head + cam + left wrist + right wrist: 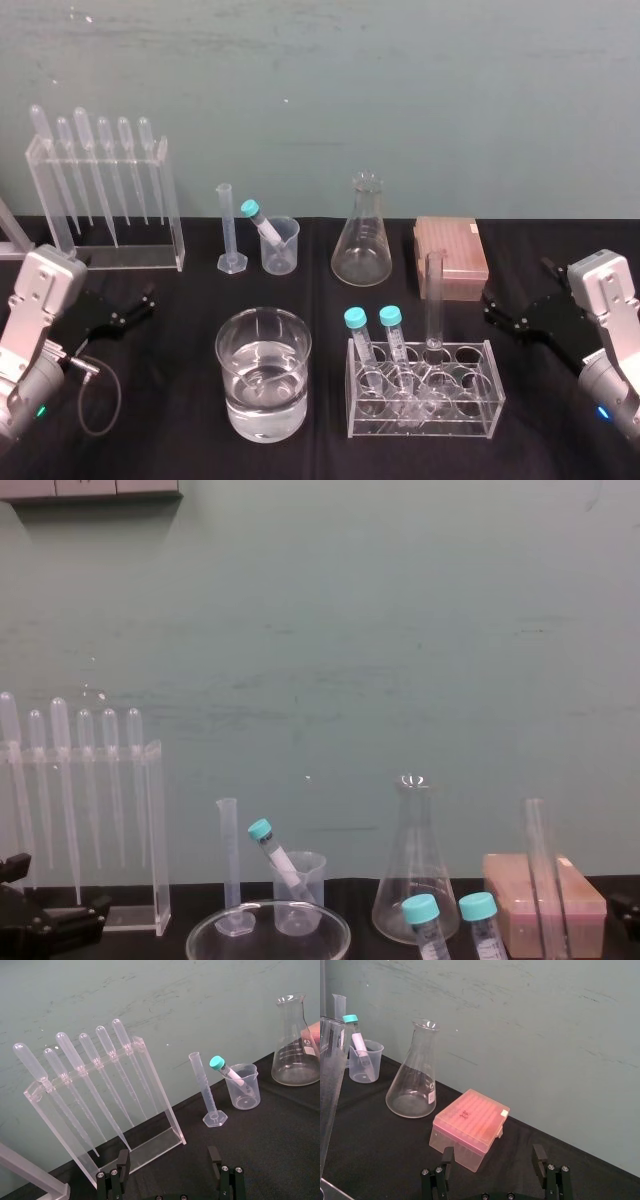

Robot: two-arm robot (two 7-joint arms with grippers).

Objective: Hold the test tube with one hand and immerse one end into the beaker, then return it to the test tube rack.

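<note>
left claw (pixel 140 305) sits at the counter's (pixel 170 425) left edge near the pipette stand (pixel 172 225), spread wide and empty. right claw (pixel 497 310) sits beside the pink box (pixel 450 255), equally wide. test tube (pixel 434 300) stands upright in the rack (pixel 420 425). beaker (pixel 281 250), behind the glass dish (pixel 262 345), holds a teal-capped tube (pixel 262 222).

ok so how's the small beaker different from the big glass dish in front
The beaker is small and narrow; the glass dish is much wider. The beaker holds a leaning teal-capped tube; the dish appears to hold clear liquid. The beaker stands farther back than the dish. Both are clear.
</note>
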